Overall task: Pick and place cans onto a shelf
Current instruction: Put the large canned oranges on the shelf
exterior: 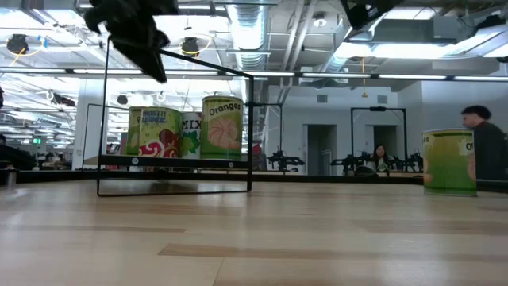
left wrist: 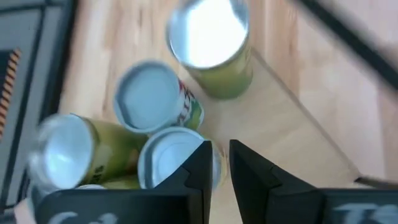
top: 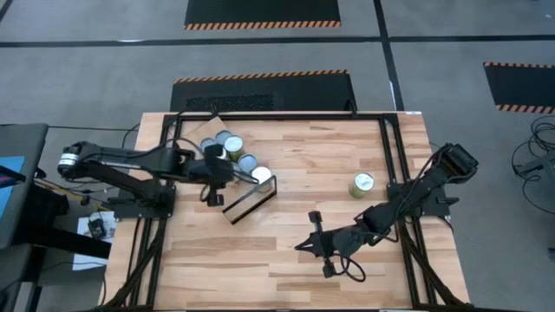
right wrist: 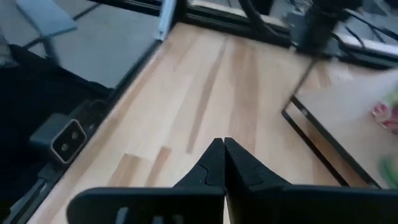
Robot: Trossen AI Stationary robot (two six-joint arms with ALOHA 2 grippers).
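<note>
cans (top: 227,147) upright on shelf (top: 251,198), lone can (top: 362,185) upright on table

Bright, even overhead light; ceiling strip lamps (exterior: 333,75) glow across the low view's top. The can tops (left wrist: 208,31) glare white in the blurred left wrist view. The right wrist view is soft toward its upper right. Shadows on the table (top: 295,260) stay faint.

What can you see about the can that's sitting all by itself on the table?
The lone can is a small round tin with a shiny silver-white lid and a greenish-yellow label with dark lettering. It stands upright on the wooden table, on the right-hand side, far from the other cans on the shelf. Nothing touches it but the tabletop; the right gripper moves through the air lower down, well away.
</note>
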